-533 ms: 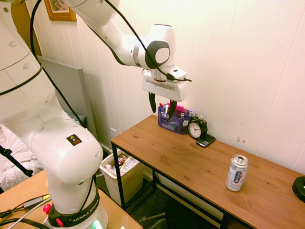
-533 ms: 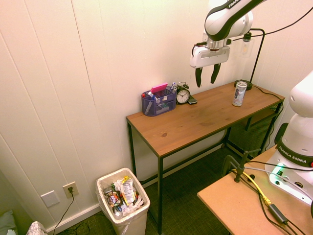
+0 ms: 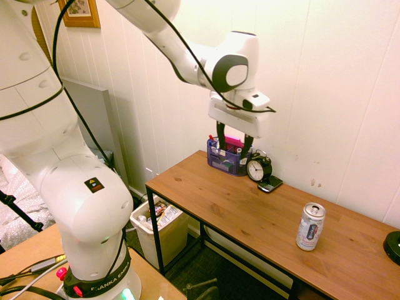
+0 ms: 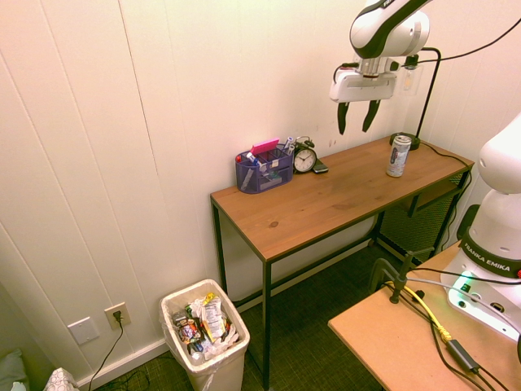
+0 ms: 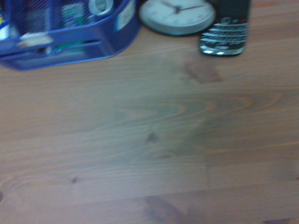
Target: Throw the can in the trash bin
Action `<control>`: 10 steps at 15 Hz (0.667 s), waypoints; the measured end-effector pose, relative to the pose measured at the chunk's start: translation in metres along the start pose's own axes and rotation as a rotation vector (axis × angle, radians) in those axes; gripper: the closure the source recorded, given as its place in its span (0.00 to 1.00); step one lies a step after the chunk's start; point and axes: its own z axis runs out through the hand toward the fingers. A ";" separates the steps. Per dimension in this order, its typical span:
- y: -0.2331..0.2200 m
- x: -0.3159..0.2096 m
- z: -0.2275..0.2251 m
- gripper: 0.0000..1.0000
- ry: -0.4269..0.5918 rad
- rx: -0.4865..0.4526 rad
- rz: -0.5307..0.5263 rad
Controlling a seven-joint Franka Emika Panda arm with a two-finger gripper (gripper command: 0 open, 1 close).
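your gripper (image 4: pixel 357 117) hangs high above the wooden desk (image 3: pixel 250 219), pointing straight down, its two dark fingers (image 4: pixel 343 119) spread apart with nothing between them. in the first exterior view it sits in front of the wall just above the blue desk organiser (image 3: pixel 226 159) and the small alarm clock (image 3: pixel 258 169); in the second exterior view you see it in the air between the clock (image 4: pixel 305 158) and the can (image 4: pixel 398 155), well clear of both.

the can (image 3: pixel 310 226) stands upright on the desk toward the far end from the organiser — silver, with a dark label and its pull-tab top facing up. nothing touches it, and it is well apart from your gripper.

the trash bin (image 4: pixel 205 337) is on the floor beside the desk's other end, next to the black leg and below the wall panelling. it is cream-white, lined, and already holds colourful wrappers. in the first exterior view you catch it (image 3: pixel 160 234) under the near corner of the desk.

your wrist view is blurred — it shows bare wood grain (image 5: pixel 154 154), the blue organiser (image 5: pixel 65 37), the clock face (image 5: pixel 177 16) and a dark phone (image 5: pixel 226 28) lying just beside the clock. the can does not show in it.
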 end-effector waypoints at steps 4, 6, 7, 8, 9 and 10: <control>0.050 0.090 0.007 0.00 -0.030 -0.030 0.112; 0.069 0.122 0.015 0.00 -0.038 -0.034 0.138; 0.075 0.136 0.018 0.00 -0.042 -0.034 0.146; 0.079 0.149 0.020 0.00 -0.042 -0.032 0.149; 0.082 0.161 0.021 0.00 -0.040 -0.031 0.147; 0.084 0.171 0.021 0.00 -0.043 -0.029 0.144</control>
